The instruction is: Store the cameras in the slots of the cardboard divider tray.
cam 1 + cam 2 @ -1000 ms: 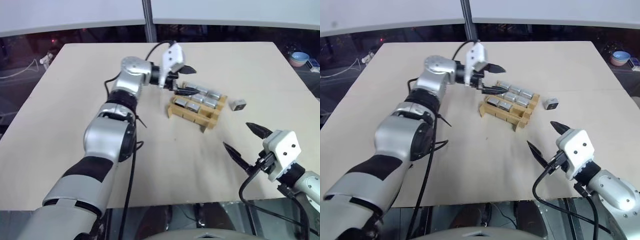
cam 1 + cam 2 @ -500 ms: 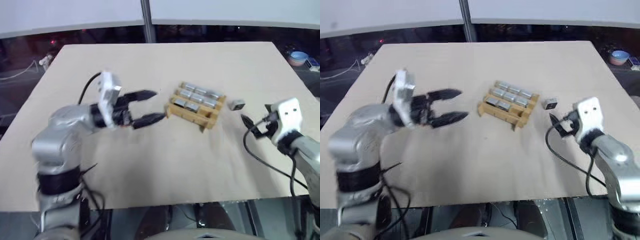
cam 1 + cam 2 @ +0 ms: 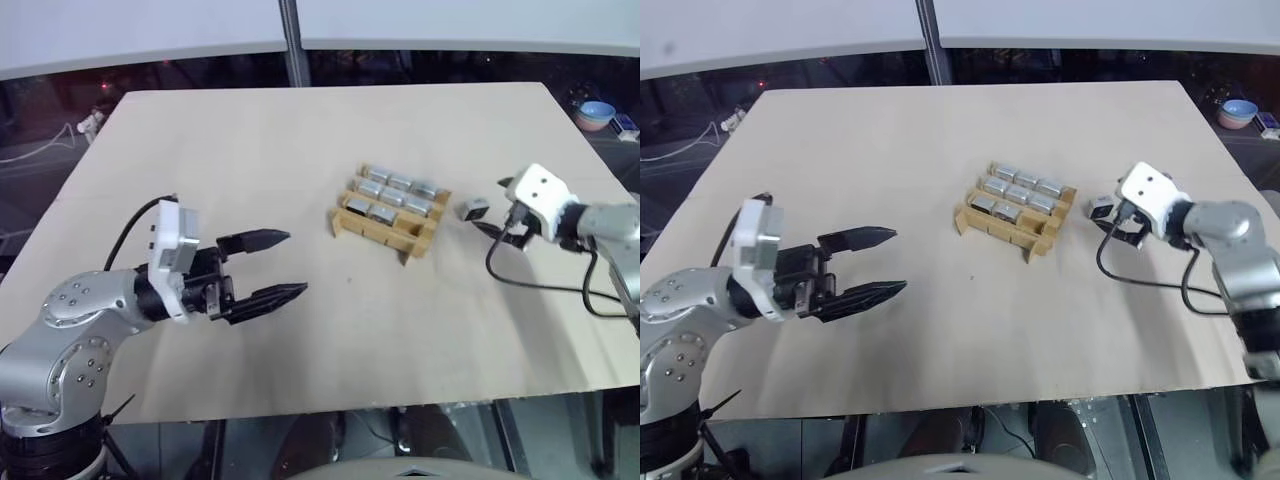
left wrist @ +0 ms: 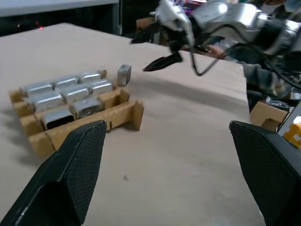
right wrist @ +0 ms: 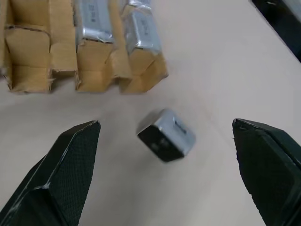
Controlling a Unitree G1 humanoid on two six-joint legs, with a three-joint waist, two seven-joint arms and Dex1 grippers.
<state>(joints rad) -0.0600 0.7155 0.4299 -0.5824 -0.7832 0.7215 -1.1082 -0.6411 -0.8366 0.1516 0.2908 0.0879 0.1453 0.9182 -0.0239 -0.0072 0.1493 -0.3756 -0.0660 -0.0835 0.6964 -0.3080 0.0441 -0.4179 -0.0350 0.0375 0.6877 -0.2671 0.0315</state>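
Cameras fill most of the tray [image 3: 392, 222]: eight silver-grey blocks [image 3: 390, 198] sit in its slots, and one loose camera [image 3: 474, 209] lies on the desk [image 3: 400, 310] just beside the tray's right end, clear of the cardboard. The right claw [image 3: 1112, 226] hovers close by the loose camera with its black fingers spread wide and nothing between them. In the right wrist view the camera [image 5: 165, 135] lies between the two fingers [image 5: 70, 169] but turned cornerwise to them.

To do the pick well, I judge the right claw should square itself to the block's flat sides before closing, not across its corners, and come low enough to catch the body and not skid over the top. It should keep off the tray's edge, since light cardboard would probably shift at a nudge. The near row looks to have an empty slot at its right end, and that is the likely target.

The loose camera is a small boxy block with a silver-grey shell and a black face turned up and toward the wrist camera; small marks on that face are too fine to read. It probably handles as a rigid, smooth, slightly slippery thing.

The left claw [image 3: 268, 266] hangs well apart from the tray, wide open and empty.
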